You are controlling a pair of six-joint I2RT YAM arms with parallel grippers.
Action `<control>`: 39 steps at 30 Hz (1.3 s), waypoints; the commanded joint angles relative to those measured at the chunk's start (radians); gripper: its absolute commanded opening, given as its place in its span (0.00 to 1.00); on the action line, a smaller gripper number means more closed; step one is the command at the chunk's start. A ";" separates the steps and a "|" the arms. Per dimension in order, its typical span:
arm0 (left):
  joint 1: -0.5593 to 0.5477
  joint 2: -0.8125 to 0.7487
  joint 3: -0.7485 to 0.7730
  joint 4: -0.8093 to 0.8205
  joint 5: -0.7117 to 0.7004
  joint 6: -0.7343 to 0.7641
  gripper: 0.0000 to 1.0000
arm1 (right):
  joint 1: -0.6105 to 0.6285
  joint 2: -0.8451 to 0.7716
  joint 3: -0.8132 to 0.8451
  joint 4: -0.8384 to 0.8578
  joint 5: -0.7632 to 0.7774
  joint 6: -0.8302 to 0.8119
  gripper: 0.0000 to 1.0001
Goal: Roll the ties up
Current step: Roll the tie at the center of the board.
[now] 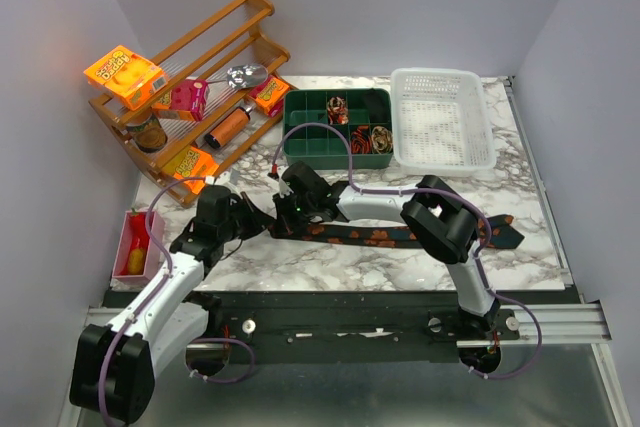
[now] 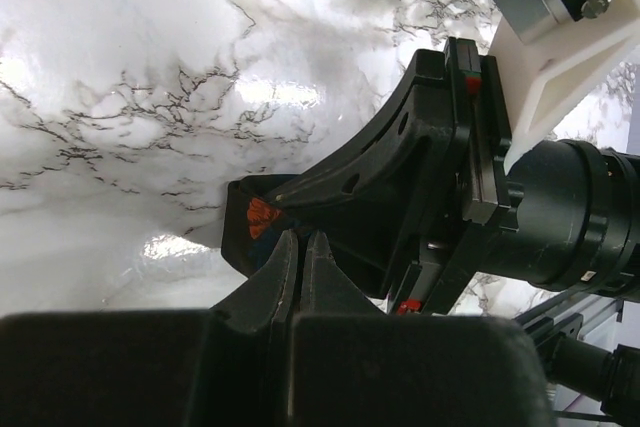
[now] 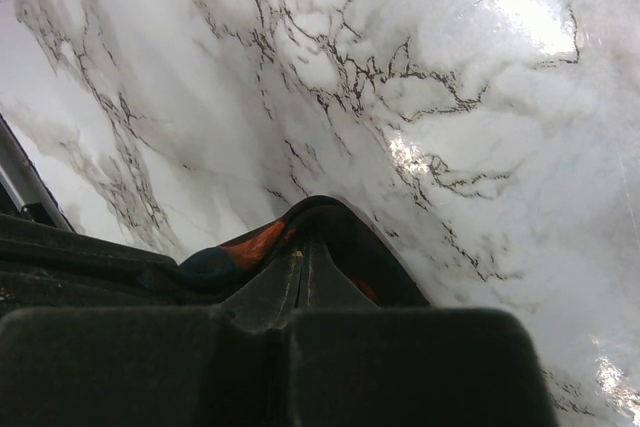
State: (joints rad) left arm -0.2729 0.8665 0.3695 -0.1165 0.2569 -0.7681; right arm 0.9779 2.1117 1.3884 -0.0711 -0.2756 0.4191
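One dark tie with orange-red blotches lies stretched across the marble table, its wide end at the right. Both grippers meet at its left end. My left gripper is shut, and in the left wrist view its tips pinch the edge of the tie end. My right gripper is shut too, with the fabric folded up over its tips. The right gripper's black body sits close against the left one. At least three rolled ties sit in the green tray's compartments.
The green divided tray and a white mesh basket stand at the back. A wooden rack with orange snack packets, a pink box and a jar fills the back left. A pink bin sits at the left edge.
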 commanded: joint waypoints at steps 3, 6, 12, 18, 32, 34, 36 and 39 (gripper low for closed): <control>-0.034 -0.006 0.005 0.093 0.038 -0.037 0.00 | 0.002 0.031 0.014 -0.035 -0.023 0.009 0.01; -0.038 -0.006 0.000 0.092 0.022 -0.039 0.00 | 0.002 0.030 0.015 -0.039 -0.033 0.009 0.01; -0.046 0.000 0.022 0.019 -0.039 -0.007 0.00 | 0.001 -0.042 0.029 -0.090 -0.054 -0.006 0.01; -0.048 -0.001 0.075 -0.104 -0.123 0.055 0.00 | 0.002 -0.131 0.087 -0.179 -0.030 -0.032 0.01; -0.075 0.060 0.151 -0.169 -0.183 0.095 0.00 | -0.016 -0.170 0.054 -0.300 0.102 -0.106 0.01; -0.078 0.066 0.163 -0.181 -0.189 0.104 0.00 | -0.015 -0.162 0.049 -0.297 0.099 -0.105 0.01; -0.081 0.074 0.169 -0.186 -0.188 0.108 0.00 | -0.015 -0.139 0.069 -0.297 0.078 -0.105 0.01; -0.086 0.074 0.169 -0.189 -0.189 0.110 0.00 | -0.016 -0.092 0.110 -0.279 0.026 -0.092 0.01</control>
State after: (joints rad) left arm -0.3477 0.9367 0.5152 -0.2832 0.1005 -0.6800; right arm 0.9661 1.9594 1.4540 -0.3466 -0.2100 0.3332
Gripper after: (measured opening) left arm 0.017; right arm 0.011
